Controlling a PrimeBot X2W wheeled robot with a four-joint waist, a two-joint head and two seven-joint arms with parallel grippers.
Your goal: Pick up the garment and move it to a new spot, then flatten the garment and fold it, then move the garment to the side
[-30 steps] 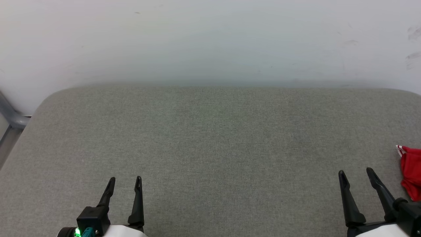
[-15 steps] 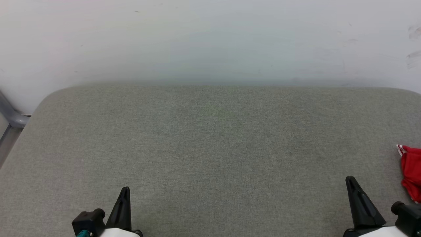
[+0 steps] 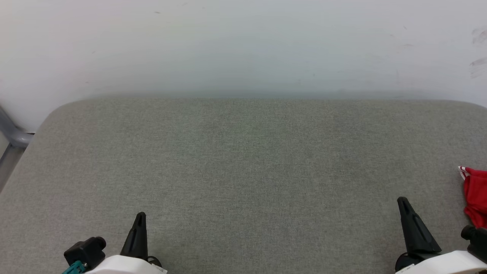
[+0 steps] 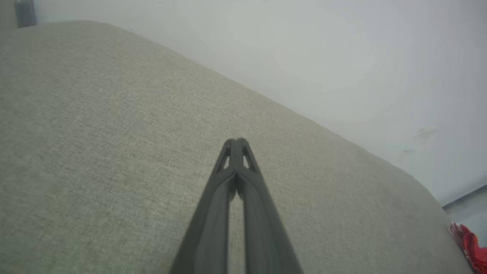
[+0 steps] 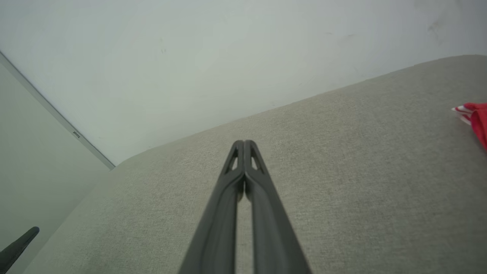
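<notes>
The garment point(image 3: 475, 196) is a bunched red cloth with a bit of red-and-white striped trim, lying at the far right edge of the grey padded surface point(image 3: 243, 160); most of it is cut off by the frame. It also peeks in as the garment point(image 4: 466, 245) at the lower right of the left wrist view and as the garment point(image 5: 475, 118) at the right edge of the right wrist view. My right gripper point(image 3: 403, 203) is shut and holds nothing, a short way left of the cloth. My left gripper point(image 3: 140, 217) is shut and holds nothing at the lower left, far from it.
A pale wall point(image 3: 243, 45) rises right behind the padded surface. A grey metal frame point(image 3: 11, 137) stands past the surface's left corner. The wide middle of the grey surface lies between my two arms.
Both grippers have gone from open to shut, with nothing between the fingers. Both arms have drawn slightly back toward the bottom edge. The red cloth has not moved.
</notes>
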